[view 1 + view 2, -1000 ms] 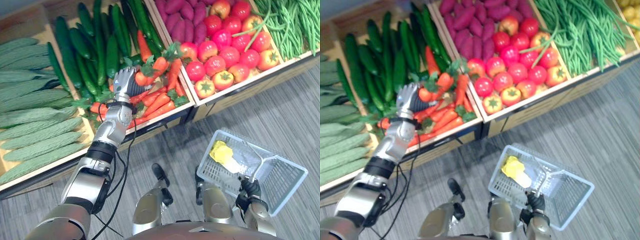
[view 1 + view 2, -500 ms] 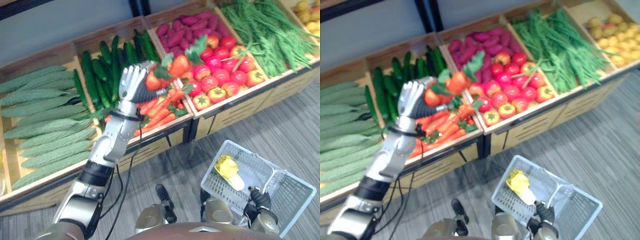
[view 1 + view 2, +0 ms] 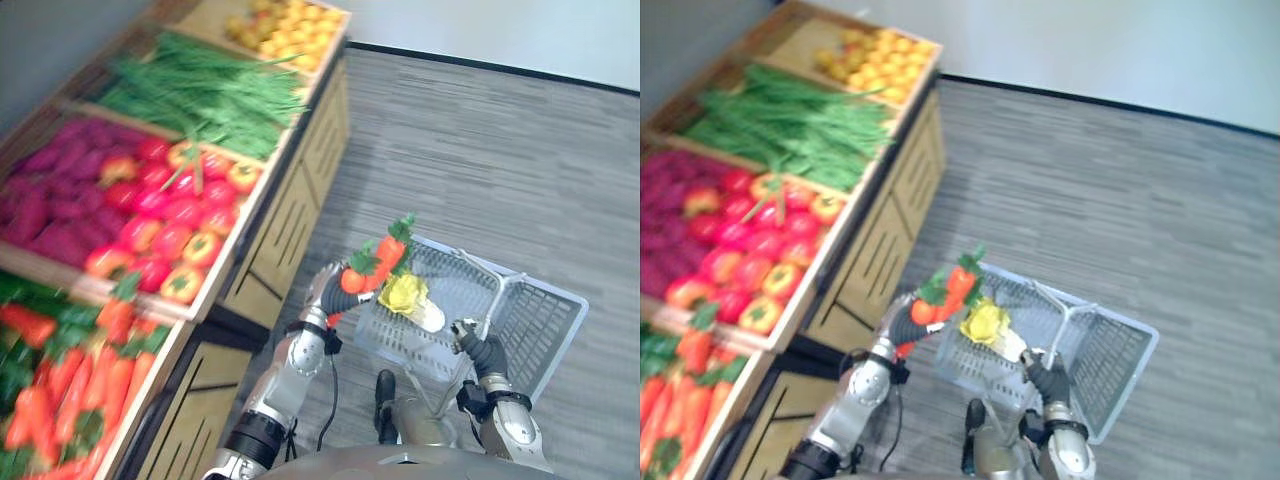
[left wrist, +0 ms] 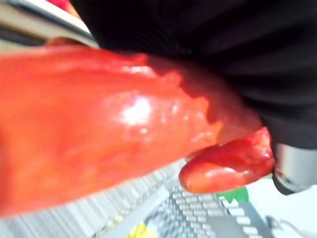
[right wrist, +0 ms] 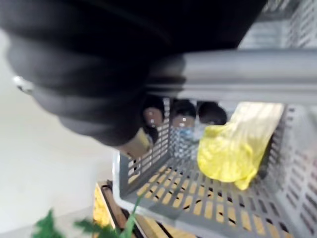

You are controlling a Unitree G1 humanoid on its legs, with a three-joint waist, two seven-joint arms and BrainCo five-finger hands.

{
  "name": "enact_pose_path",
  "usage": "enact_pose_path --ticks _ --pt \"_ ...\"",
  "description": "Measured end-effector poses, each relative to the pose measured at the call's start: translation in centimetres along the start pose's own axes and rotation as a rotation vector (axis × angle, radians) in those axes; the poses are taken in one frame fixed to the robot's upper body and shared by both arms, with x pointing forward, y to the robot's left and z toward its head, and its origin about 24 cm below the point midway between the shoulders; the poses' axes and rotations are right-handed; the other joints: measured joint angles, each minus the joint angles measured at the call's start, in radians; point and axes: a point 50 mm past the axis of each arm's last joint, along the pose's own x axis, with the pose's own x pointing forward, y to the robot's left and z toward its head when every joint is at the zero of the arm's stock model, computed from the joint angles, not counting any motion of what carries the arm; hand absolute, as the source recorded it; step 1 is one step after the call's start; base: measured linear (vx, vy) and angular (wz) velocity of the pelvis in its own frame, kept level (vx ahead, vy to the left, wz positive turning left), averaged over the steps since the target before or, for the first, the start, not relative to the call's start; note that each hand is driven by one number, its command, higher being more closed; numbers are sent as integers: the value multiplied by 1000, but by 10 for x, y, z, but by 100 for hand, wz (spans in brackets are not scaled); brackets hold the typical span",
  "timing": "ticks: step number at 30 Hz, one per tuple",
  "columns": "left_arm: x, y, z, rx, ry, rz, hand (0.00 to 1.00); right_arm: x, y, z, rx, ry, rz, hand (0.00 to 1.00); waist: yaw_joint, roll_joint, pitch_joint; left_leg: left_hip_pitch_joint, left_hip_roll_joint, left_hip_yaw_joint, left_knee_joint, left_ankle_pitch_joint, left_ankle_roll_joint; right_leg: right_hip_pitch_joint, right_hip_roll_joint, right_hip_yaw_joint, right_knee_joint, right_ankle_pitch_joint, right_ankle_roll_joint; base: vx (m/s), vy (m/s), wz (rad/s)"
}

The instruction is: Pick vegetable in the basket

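The basket [image 3: 548,322] is open at the top, its right half bare mesh. A yellow vegetable [image 3: 405,294] lies in its left part, and the handle [image 3: 492,297] stands across the opening, the right hand [image 3: 480,347] curled round it by the near rim. The left hand [image 3: 328,288] grips carrots [image 3: 352,280] over the left rim. The wooden stand [image 3: 290,200] rises near on the left; open floor [image 3: 480,150] stretches right.
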Motion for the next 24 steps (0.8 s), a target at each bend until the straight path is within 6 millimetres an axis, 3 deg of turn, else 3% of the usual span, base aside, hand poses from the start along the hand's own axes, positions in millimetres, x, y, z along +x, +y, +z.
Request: enact_pose_path --ticks 1,2,3,4,5,8,11,16,17,21,24 --pt "0 0 0 0 2 0 100 2 4 1 7 -3 21 100 2 -5 6 -16 -33 -45 -27 -7 1 8 2 31 -1 0 0 105 52 -170" --pt "0 0 -1 1 6 -2 100 4 11 2 11 -7 59 100 17 -11 10 -49 -100 -153 -105 -2 -12 13 1 82 3 1 2 72 62 -126" --pt "0 -1 -1 0 3 -2 100 5 14 2 10 -7 79 100 32 -11 10 -57 -130 -209 -162 11 -29 10 5 106 6 3 12 97 113 -159" --pt "1 -4 4 -14 -7 -4 100 4 17 2 -11 0 117 100 41 7 4 -69 -145 -266 -275 99 -30 11 27 142 4 11 45 87 161 -132" --pt "3 -7 7 -18 -16 -9 100 3 20 0 -21 11 144 100 39 34 3 -84 -123 -269 -299 186 -15 22 51 153 -4 7 55 97 178 -101" --pt "16 -9 16 24 -56 -31 100 -2 26 8 34 -19 163 100 22 -1 -9 -47 -171 -255 -403 223 3 11 1 144 1 -12 91 159 155 0" --pt "26 -8 18 61 -66 -52 100 -6 30 17 90 -55 172 100 24 -9 -10 -9 -207 -254 -504 268 19 7 -27 135 -8 -16 110 121 94 13" --pt "24 -15 11 110 -48 -99 100 -8 47 19 146 -65 227 100 25 -21 -16 22 -223 -239 -524 268 20 37 -45 130 -30 -17 115 87 56 -3" --pt "23 -21 11 118 -47 -127 0 -8 50 19 158 -64 247 100 25 -23 -17 22 -224 -239 -527 268 20 40 -47 128 -36 -17 116 0 0 0" --pt "17 -42 7 142 -34 -223 0 -12 57 16 173 -48 280 100 25 -25 -18 29 -225 -240 -550 271 22 39 -46 120 -41 -17 119 -18 -1 3" --pt "15 -46 -3 153 18 -245 0 -16 55 12 177 -31 268 100 24 -30 -22 43 -228 -237 -574 281 23 41 -48 121 -42 -17 123 -20 2 -3"
